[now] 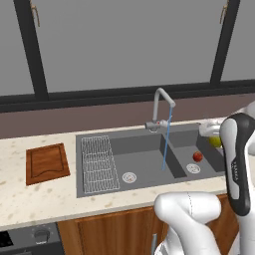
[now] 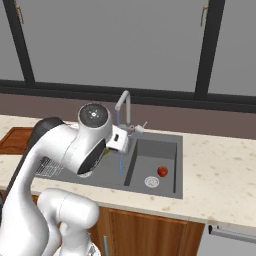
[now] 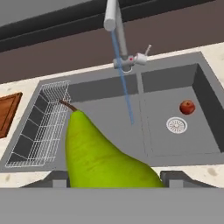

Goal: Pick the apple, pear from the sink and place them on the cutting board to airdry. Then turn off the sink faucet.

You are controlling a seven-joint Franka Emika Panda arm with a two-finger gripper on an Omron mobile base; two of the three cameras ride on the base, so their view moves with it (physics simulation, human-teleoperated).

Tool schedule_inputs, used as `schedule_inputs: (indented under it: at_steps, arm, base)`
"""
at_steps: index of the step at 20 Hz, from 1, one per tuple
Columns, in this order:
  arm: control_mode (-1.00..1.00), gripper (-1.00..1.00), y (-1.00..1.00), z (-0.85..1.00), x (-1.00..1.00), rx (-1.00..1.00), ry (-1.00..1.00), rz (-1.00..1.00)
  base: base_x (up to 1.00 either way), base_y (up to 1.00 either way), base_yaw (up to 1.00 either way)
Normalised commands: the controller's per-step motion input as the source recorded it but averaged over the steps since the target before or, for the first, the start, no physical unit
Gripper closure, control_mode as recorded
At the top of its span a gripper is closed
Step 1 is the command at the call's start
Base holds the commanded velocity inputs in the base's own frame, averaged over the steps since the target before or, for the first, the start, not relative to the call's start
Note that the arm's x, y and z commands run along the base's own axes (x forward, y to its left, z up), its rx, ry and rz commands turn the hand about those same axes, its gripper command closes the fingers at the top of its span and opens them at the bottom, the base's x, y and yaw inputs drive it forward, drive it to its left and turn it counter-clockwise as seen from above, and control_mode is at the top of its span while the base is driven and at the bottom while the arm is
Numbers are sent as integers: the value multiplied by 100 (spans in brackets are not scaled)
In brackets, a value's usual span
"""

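Gripper [image 3: 114,177] clamped on pear [image 3: 98,155], held above sink [image 3: 105,94]. Apple [image 3: 187,106] sat in right compartment. Cutting board [image 1: 47,163] bare at far left. Sink faucet [image 1: 162,107] running. Nothing placed yet.

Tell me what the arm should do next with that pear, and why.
Probably carry the pear leftward, over the wire rack, toward the cutting board. The hand grips the pear, raised above the sink, while the board lies bare on the counter left of the basin. The apple sits in the small compartment and water runs from the faucet, so those come later.
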Motion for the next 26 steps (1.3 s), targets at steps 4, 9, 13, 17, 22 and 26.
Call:
schedule_inputs:
  at_steps: [4,9,13,17,22,26]
  arm:
    - [-100,100,59,38,-17,-12,0,31]
    - [-100,100,78,20,-25,-13,-4,10]
    - [-100,100,97,16,-19,-12,-9,2]
    - [-100,100,91,25,-5,-8,-7,0]
    - [-100,100,85,30,0,0,7,9]
    - [-100,100,68,2,0,0,0,11]
  base:
    - [0,0,0]
    - [0,0,0]
    - [0,0,0]
    - [0,0,0]
    - [0,0,0]
    - [0,0,0]
